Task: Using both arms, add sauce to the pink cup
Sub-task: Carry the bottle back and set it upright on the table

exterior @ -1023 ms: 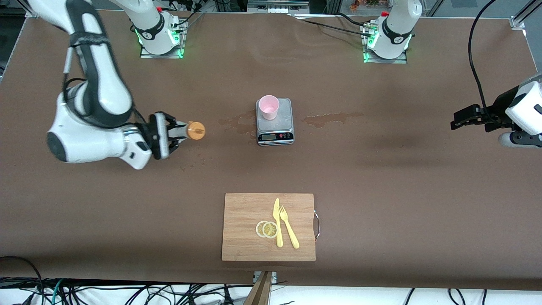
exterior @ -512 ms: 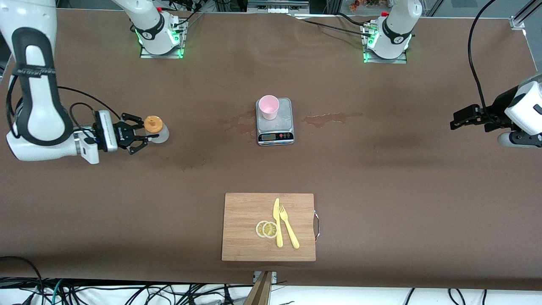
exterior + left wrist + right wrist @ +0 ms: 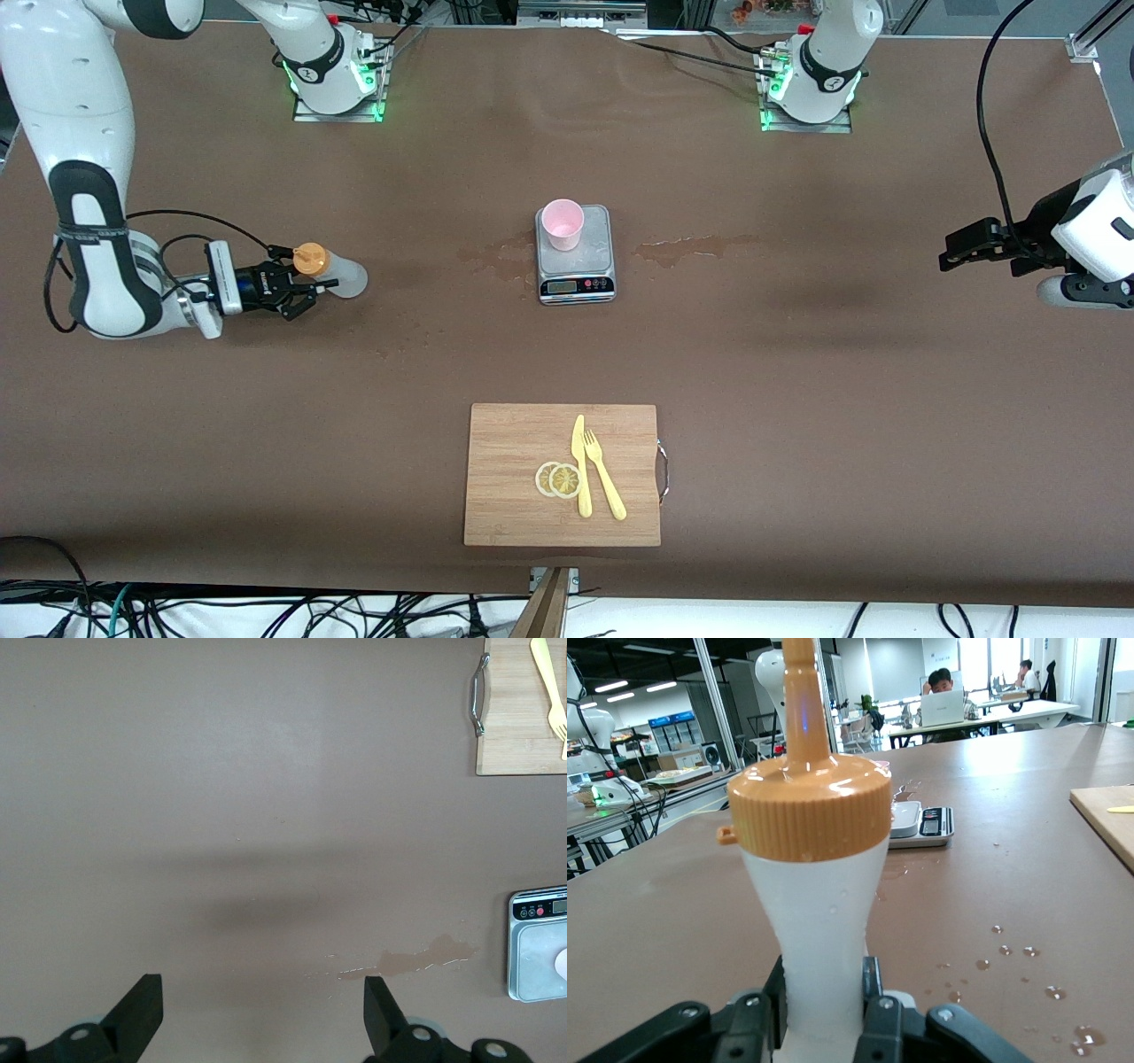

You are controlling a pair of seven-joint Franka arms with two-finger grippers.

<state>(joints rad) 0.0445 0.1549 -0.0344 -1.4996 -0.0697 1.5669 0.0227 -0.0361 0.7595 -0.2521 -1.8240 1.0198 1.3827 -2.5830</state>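
The sauce bottle [image 3: 335, 273], whitish with an orange nozzle cap, stands upright at the right arm's end of the table, well away from the cup. My right gripper [image 3: 306, 285] is shut on its lower body; in the right wrist view the bottle [image 3: 819, 904] fills the space between the fingers [image 3: 873, 992]. The pink cup [image 3: 563, 223] stands on the grey scale [image 3: 576, 270] at the table's middle. My left gripper [image 3: 955, 252] waits open and empty over the left arm's end of the table; its wrist view [image 3: 261, 1019] shows bare table between the fingers.
A wooden cutting board [image 3: 514, 478] with a yellow knife, a fork and lemon slices lies nearer the front camera than the scale. Wet patches [image 3: 682, 251] mark the table beside the scale. Water drops [image 3: 1010, 952] lie near the bottle.
My right arm has carried the sauce bottle away from the scale toward its own end of the table and lowered it. The left arm has not moved.
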